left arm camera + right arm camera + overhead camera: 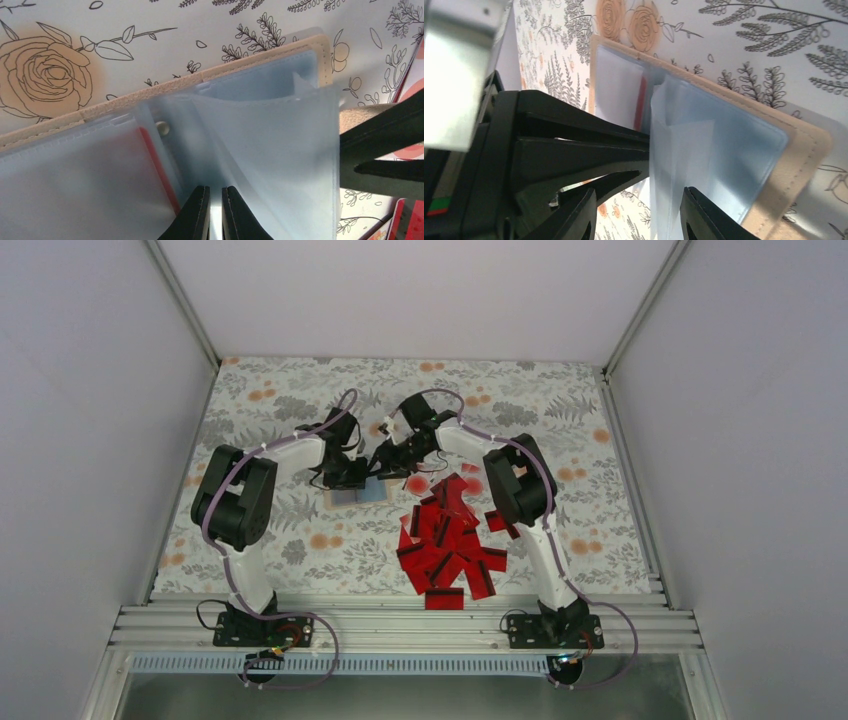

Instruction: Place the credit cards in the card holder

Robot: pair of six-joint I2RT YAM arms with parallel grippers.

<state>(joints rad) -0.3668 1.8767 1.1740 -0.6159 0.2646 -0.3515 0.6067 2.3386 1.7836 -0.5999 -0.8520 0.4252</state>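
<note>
Plainly the left pincer [215, 191] is clamped on a sleeve [270, 150] of the holder [355, 496], the right pincer [639, 192] straddles it half open and empty, and the cards [448, 540] lie nearer the right arm.

lab test booth: blank white walls [90, 390], aluminium rails [400, 625], floral tablecloth [300, 540].

Card holder [150, 95] partly off-frame, sharp.
</note>
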